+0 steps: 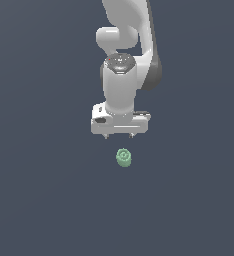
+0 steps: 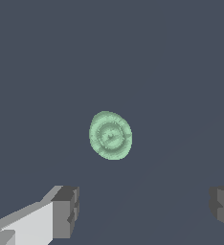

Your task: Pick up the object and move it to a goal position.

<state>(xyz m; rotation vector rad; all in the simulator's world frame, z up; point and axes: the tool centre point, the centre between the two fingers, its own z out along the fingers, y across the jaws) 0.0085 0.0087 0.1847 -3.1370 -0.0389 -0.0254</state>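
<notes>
Everywhere the surface was one flat slate-grey, with no edge or wall to be seen. Only the wrist view showed the object's (image 2: 110, 135) ringed end face-on, and both fingertips (image 2: 66, 210) set wide apart, holding nothing. From outside, the white arm hung upright, its pincer (image 1: 119, 135) pointing down, the object (image 1: 123, 157) lying apart just beneath.

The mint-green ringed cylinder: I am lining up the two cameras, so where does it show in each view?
Exterior view: the mint-green cylinder sits just below picture centre, under the end effector and clear of its fingertips.
Wrist view: it fills the picture's middle, ringed end facing the camera, beyond the two open fingers.
Shared landmark: the end effector's fingers, seen in both views with nothing between them.
</notes>
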